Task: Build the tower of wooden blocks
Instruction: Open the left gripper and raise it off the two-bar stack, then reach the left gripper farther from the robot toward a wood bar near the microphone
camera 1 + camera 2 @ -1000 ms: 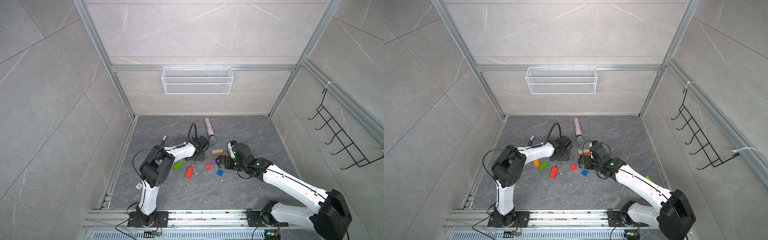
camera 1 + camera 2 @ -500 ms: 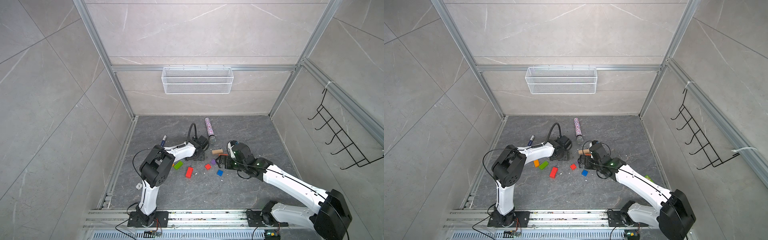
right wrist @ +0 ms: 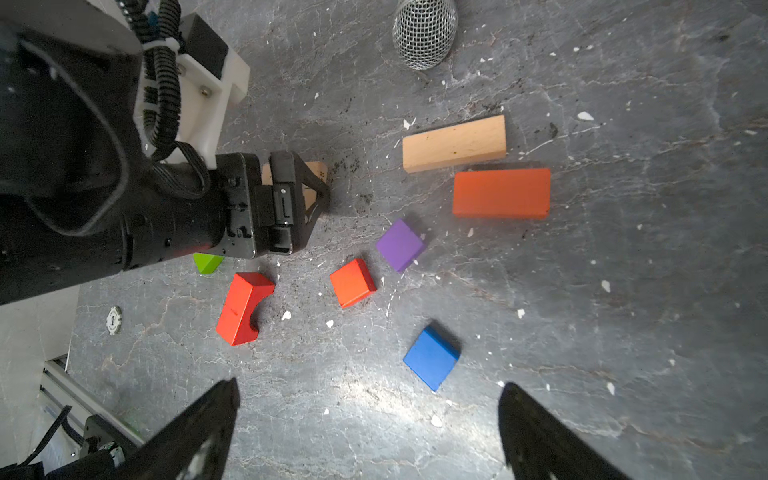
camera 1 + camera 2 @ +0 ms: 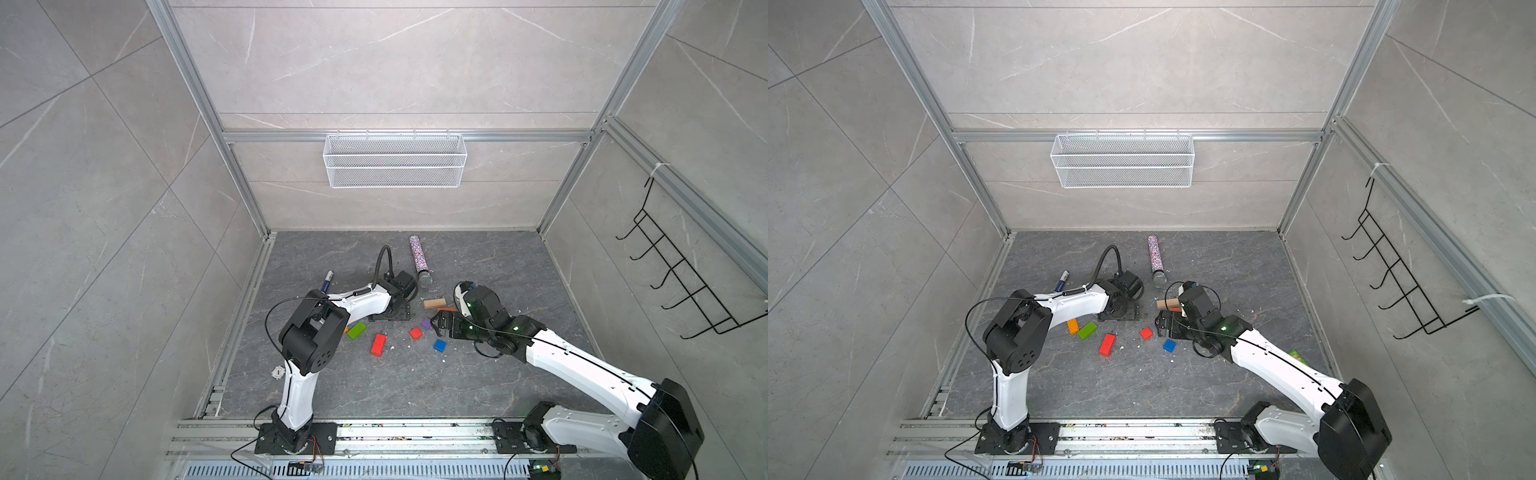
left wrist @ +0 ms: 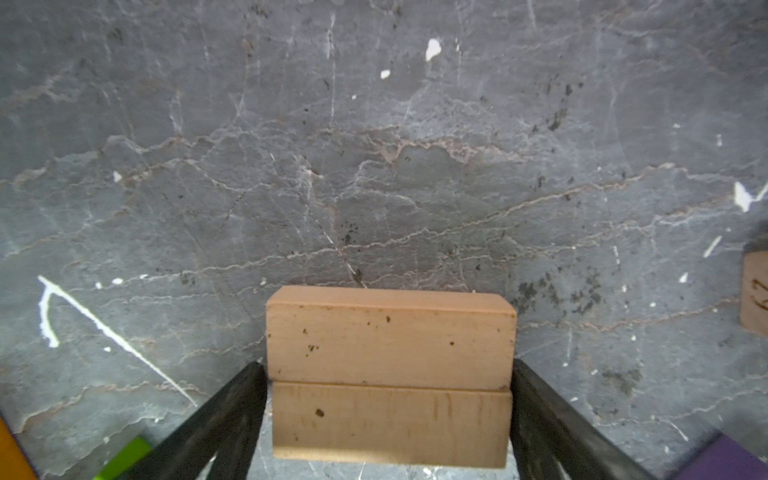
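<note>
- Left tool point(image 5: 386, 368): fingers flank two tan wood blocks point(image 5: 388, 340) lying together on the table point(image 5: 332, 166); gripping or released, cannot tell.
- Right tool point(image 3: 369, 384): spread wide, holding nothing, near blue cube point(image 3: 432, 357).
- Wire basket point(image 4: 395, 160): on back wall, well apart from blocks.

We see one plain tan wooden oblong point(image 5: 388, 338) touching a second tan oblong point(image 5: 390, 422) along their long sides. A third tan oblong point(image 3: 455, 143) lies just beside an orange oblong point(image 3: 500, 193). Near them, loose and apart: a purple cube point(image 3: 400, 245), red cube point(image 3: 353, 282), blue cube point(image 3: 432, 357), notched red block point(image 3: 243, 307) and a green oblong point(image 4: 1087, 330).
</note>
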